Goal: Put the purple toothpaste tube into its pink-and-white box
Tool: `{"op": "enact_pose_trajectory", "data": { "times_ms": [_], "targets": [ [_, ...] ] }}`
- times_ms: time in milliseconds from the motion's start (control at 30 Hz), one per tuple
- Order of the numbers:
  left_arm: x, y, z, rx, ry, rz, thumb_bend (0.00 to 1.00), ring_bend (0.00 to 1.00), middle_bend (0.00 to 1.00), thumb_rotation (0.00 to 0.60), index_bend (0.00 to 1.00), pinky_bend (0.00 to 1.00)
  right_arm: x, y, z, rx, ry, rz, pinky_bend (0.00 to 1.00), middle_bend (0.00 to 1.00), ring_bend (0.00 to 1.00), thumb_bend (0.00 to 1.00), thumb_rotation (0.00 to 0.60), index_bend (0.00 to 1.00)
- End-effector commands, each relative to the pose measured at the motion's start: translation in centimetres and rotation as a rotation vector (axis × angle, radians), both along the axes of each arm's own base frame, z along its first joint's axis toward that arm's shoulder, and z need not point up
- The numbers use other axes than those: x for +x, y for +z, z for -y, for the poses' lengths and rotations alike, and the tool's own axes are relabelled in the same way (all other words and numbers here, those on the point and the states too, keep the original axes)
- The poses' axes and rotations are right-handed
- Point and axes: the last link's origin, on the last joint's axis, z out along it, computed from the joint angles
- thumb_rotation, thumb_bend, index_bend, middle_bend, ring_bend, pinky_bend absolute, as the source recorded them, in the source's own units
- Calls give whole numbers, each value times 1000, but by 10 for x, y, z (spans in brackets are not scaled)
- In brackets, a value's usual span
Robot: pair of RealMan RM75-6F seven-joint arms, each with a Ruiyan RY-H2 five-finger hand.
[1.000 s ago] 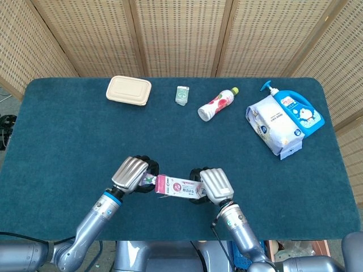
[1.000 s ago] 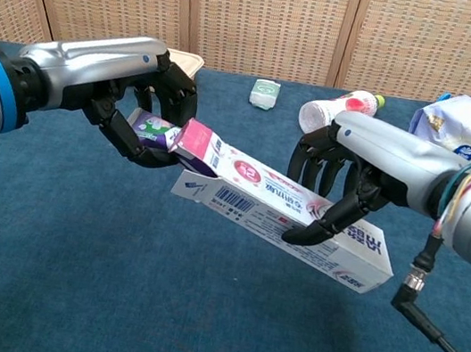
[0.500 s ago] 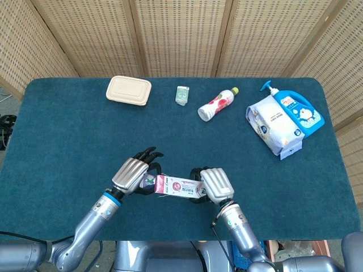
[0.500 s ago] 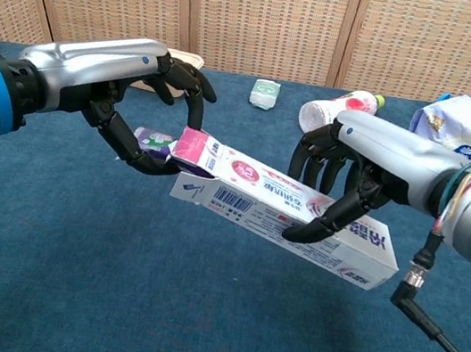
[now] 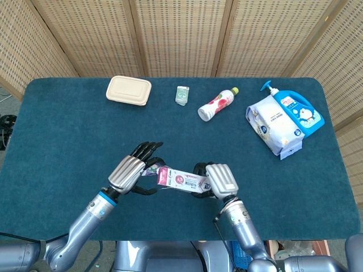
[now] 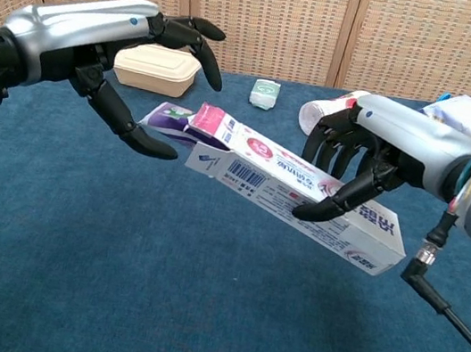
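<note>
I've got the box gripped in my right hand, held off the table. Tube pokes out its 9 o'clock end. Left hand released, fingers spread beside it.

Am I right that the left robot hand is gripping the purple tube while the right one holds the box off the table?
Not quite: in the chest view the left robot hand is open, fingers spread around the purple tube without gripping it. The right robot hand does hold the box off the table.
</note>
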Motion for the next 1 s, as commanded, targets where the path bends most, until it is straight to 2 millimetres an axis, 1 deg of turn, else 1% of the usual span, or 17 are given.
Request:
{"op": "enact_pose_trajectory", "data": {
  "times_ms": [33,167,233,333,533,633,667,733,933,1000],
  "targets": [
    [1,12,2,31,-19,65,141,0,27,600,314,13,-5,3,4,-17,-12,4,500,527,441,162,600,646],
    [-4,23,4,79,-46,84,143,0,27,600,314,14,-10,9,10,-46,-38,46,499,527,441,163,600,646],
    [-12,31,9,107,-49,107,142,0,29,600,315,14,-16,17,16,-88,-65,88,499,527,441,161,600,646],
    [-24,36,12,130,-57,103,141,0,35,600,322,15,-23,24,21,-122,-79,122,499,528,442,161,600,647],
    [-41,42,12,159,-44,72,142,0,40,600,327,12,-32,38,27,-178,-95,185,499,531,443,163,600,649],
    [-52,47,10,182,-30,39,142,0,42,600,327,9,-37,49,29,-207,-105,241,499,531,444,162,600,649],
    [-59,51,10,202,-22,12,142,0,41,600,327,8,-40,54,30,-221,-120,281,499,531,444,162,600,649],
    [-64,54,10,213,-15,-2,143,0,41,600,329,6,-44,59,29,-226,-124,319,499,531,443,162,600,649],
    [-81,61,12,233,19,-23,145,0,41,600,336,5,-64,77,28,-263,-169,479,499,531,443,161,600,649],
    [-86,60,11,231,31,-25,145,0,41,600,338,5,-75,83,30,-283,-173,468,499,531,443,161,600,649]
  ]
}}
